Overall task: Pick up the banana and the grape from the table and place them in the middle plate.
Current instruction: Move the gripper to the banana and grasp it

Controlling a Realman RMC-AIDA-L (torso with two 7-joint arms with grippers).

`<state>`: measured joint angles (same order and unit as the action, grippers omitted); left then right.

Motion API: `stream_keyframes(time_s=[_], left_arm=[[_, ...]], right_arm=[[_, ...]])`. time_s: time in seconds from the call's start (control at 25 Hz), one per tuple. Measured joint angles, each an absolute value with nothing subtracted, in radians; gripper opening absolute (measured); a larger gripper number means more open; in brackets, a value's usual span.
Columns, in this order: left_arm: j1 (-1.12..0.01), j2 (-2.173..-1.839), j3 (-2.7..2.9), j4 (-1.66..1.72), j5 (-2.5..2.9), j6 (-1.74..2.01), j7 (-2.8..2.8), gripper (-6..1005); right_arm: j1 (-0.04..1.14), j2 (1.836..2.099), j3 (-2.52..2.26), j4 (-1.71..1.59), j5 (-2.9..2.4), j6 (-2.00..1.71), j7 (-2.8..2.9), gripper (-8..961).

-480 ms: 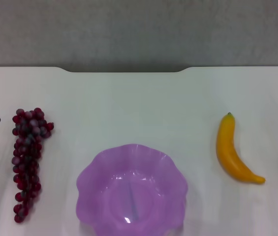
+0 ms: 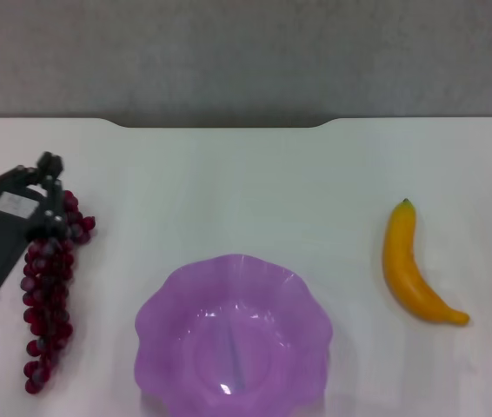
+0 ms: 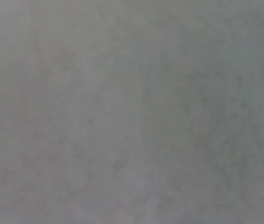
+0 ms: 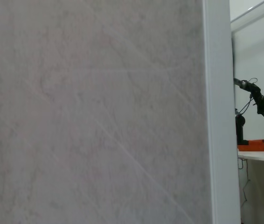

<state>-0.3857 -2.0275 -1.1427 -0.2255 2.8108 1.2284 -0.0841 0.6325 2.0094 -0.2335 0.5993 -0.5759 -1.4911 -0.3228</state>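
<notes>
The grape (image 2: 46, 300), a long dark red bunch, lies on the white table (image 2: 246, 191) at the left in the head view. My left gripper (image 2: 17, 176) hangs over the bunch's far end and hides part of it; its black fingers (image 2: 51, 165) are shut and hold nothing. At the near centre sits the middle plate (image 2: 169, 295), translucent purple with a wavy rim, with nothing in it. Right of the plate lies the yellow banana (image 2: 407, 269), its green tip pointing away. The right gripper is out of view. The left wrist view shows only plain grey surface.
The table's far edge (image 2: 220, 127) has a shallow notch, with a grey wall behind it. The right wrist view also shows a white vertical edge (image 4: 216, 112) and a distant black stand (image 4: 251, 100).
The left arm has swung in from the left edge toward the right, and its gripper now sits over the far end of the grape bunch. Fruit and plate have not moved.
</notes>
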Motion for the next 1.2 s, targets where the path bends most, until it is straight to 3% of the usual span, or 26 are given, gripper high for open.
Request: stream_keyframes(time_s=[0.84, 1.0, 1.2], left_arm=[[-0.372, -2.036, -1.191, -0.231, 2.795, 1.184, -0.079, 78], [-0.371, -2.038, -1.191, -0.232, 2.77, 1.173, -0.082, 79], [-0.375, -2.039, -1.191, -0.234, 2.766, 1.135, -0.084, 182]], right_arm=[[0.626, 2.011, -0.251, 0.601, -0.598, -1.557, -0.334, 35], [0.624, 2.012, -0.247, 0.599, -0.604, -1.567, -0.329, 78], [0.624, 2.011, -0.249, 0.598, -0.604, -1.566, -0.327, 132]])
